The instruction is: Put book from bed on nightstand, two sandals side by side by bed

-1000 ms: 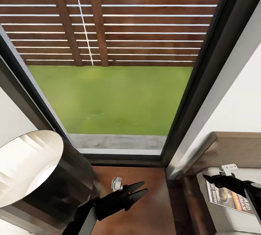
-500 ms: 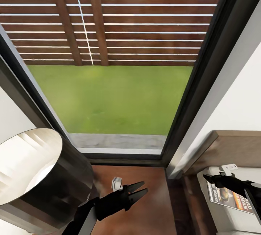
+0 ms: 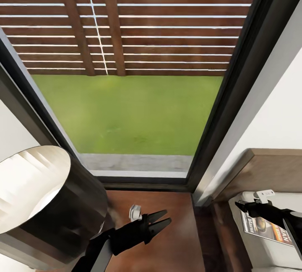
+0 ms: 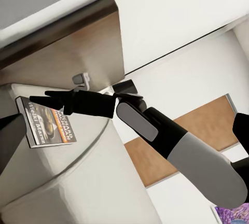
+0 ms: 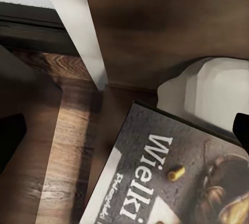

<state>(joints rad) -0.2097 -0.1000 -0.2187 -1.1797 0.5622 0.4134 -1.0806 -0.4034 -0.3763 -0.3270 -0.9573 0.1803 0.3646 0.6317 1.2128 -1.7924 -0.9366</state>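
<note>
head view, hidden parts: your right gripper [image 3: 240,206] lies across the book [image 3: 268,228], so you see just an orange band and part of the lettering; whether its tips are together or apart you cannot tell from here.
head view, book: it lies flat on the pale mattress of the bed [image 3: 247,247], near the corner by the headboard [image 3: 272,171], cut off at the picture's edge.
head view, left side: your left gripper [image 3: 162,218] hovers with its tips slightly apart, holding nothing, above the reddish-brown nightstand [image 3: 167,238]; a lamp shade [image 3: 46,205] just beside the arm covers that part of the top.
head view, open room: the bare nightstand top runs up to the window [image 3: 130,96] frame; a narrow dark gap separates it from the bed.
left wrist view: you see the right gripper [image 4: 49,97] over the book [image 4: 46,125], fingers apart, nothing clamped that you can make out.
right wrist view: the book [image 5: 171,182] cover fills the near part, "wielki" readable, the rest cut off; the fingertips [image 5: 10,138] sit at opposite edges, well apart; wood floor [image 5: 57,146] shows beside the bed.
</note>
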